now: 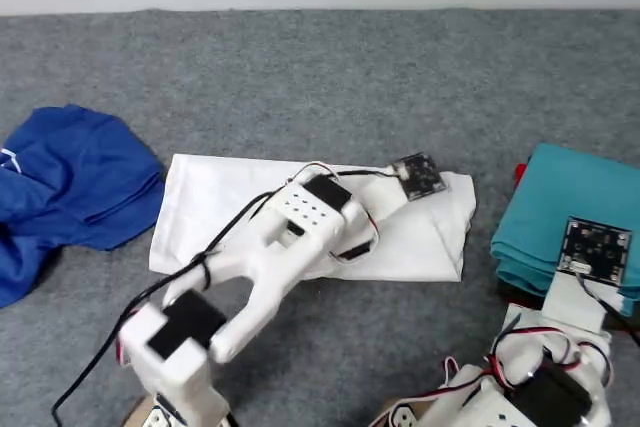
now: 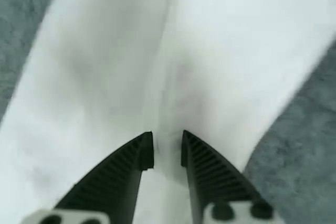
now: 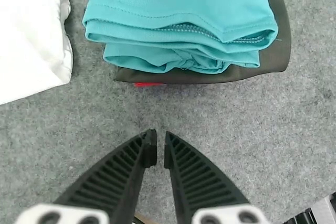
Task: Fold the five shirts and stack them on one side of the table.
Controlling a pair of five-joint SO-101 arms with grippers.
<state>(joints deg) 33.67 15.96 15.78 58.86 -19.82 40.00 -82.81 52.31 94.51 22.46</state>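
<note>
A white shirt [image 1: 220, 207] lies folded into a long rectangle in the middle of the grey table. My left arm [image 1: 300, 227] stretches over it. In the left wrist view my left gripper [image 2: 167, 150] is down on the white shirt [image 2: 105, 51], its fingers nearly together with a ridge of the cloth between them. A crumpled blue shirt [image 1: 70, 187] lies at the far left. On the right is a folded stack with a teal shirt [image 1: 570, 197] on top. My right gripper [image 3: 159, 150] hovers shut over bare table just short of the teal shirt [image 3: 178, 3].
Under the teal shirt lie a black one [image 3: 281, 51] and a sliver of red [image 3: 149, 84]. The white shirt's end [image 3: 31, 35] lies close beside the stack. The grey carpet-like table top [image 1: 330, 77] stretches behind the shirts to a pale wall.
</note>
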